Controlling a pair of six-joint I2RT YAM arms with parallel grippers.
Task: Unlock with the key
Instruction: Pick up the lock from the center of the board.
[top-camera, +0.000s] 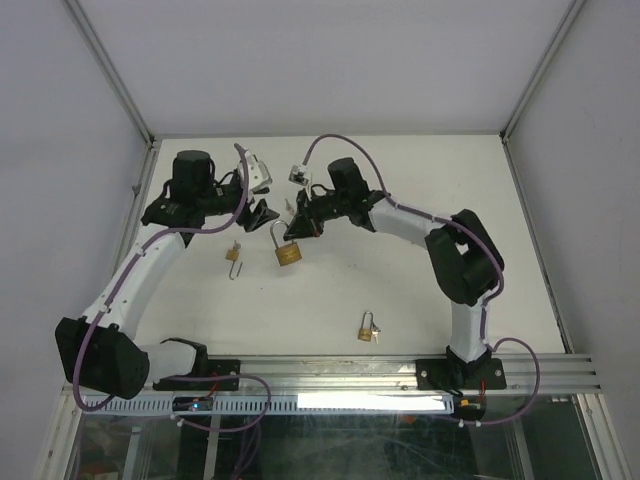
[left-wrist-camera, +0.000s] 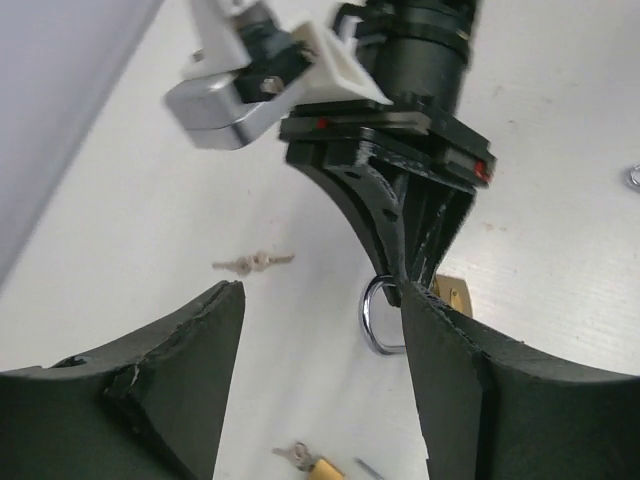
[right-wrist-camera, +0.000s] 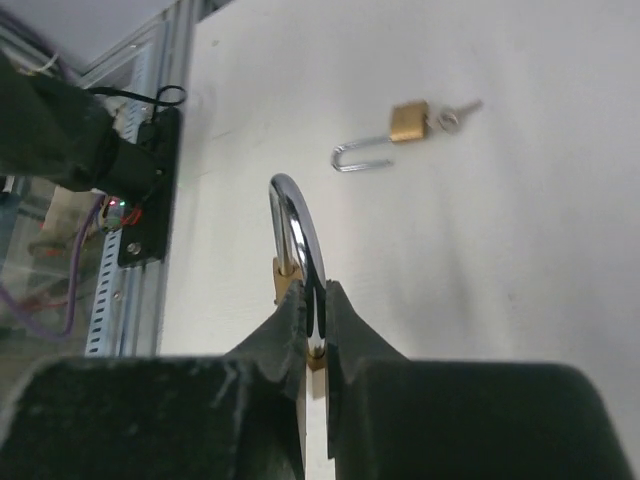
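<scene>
Your right gripper is pinched tight on the shackle of the brass padlock, toward the far middle of the table. Your left gripper stands wide and empty just left of it; a key lies loose nearby.

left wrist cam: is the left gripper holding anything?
No: the left gripper has its black fingers standing apart with nothing clamped between them, the white table, the right gripper and the shackle it holds showing beyond the gap.
</scene>
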